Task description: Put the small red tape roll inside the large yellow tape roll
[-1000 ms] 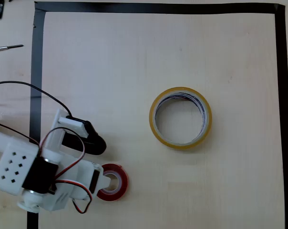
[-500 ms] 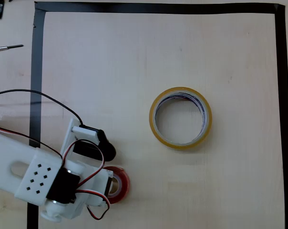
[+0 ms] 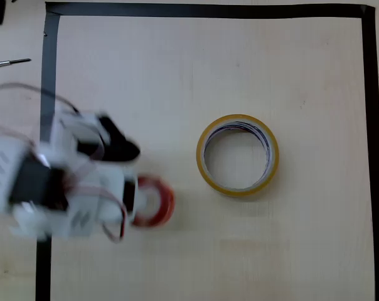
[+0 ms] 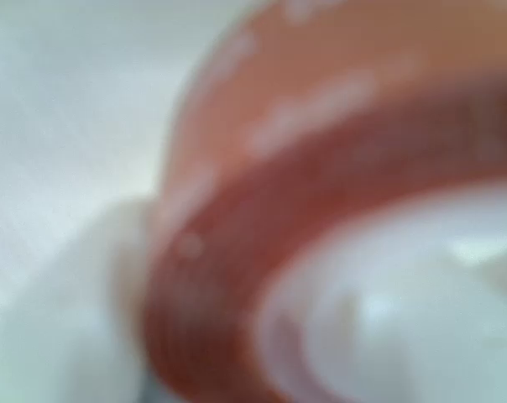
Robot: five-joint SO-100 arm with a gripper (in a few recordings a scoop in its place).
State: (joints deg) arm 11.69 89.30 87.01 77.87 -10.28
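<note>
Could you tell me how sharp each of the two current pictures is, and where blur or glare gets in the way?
Overhead view: the arm and its tool are smeared by motion blur, as is the small red tape roll; the large yellow tape roll and the black tape border are crisp, under soft, even light. Wrist view: wholly out of focus, the red roll far too close, with pale glare streaks.

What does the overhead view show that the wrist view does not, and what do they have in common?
The overhead view gives the layout: the large yellow tape roll lying flat and apart to the right, the black tape border, and the blurred gripper at the left of the small red tape roll. The wrist view gives a blurred close-up of the red roll's glossy side and white core. Both show the red roll, out of focus.
</note>
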